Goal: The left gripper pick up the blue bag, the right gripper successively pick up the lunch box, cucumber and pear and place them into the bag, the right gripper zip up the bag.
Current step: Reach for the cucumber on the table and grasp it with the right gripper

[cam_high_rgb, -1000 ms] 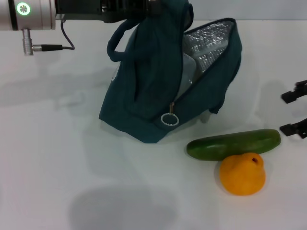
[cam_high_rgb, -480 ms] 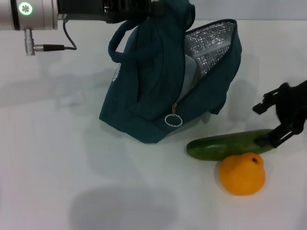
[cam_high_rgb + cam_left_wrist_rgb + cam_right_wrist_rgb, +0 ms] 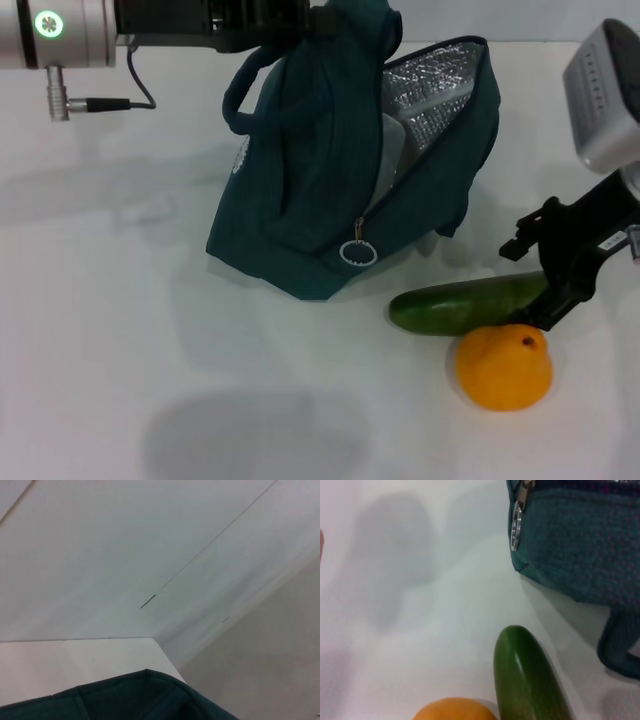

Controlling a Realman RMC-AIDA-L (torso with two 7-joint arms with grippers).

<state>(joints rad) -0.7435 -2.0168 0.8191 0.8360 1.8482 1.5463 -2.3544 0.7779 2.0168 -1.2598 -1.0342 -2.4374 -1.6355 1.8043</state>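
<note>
Left gripper (image 3: 300,18), top of frame, holds the bag (image 3: 340,170) up, box (image 3: 392,155) apparently inside. Right gripper (image 3: 545,275), jaws spread, straddles the cucumber (image 3: 460,305) at right; pear (image 3: 503,365) waits, zip undone.

My head view is brightly and evenly lit from overhead, with a cool bluish cast over the white table (image 3: 120,330). Shadows are soft: a broad grey oval lies on the table near its front edge, and fainter ones spread beside the blue bag (image 3: 320,200). The bag's foil lining glints. My left wrist view is pale, low in contrast and nearly featureless. My right wrist view is soft, with the cucumber (image 3: 530,680) and the pear (image 3: 452,709) blurred up close, and 2 diffuse shadows on the table.
</note>
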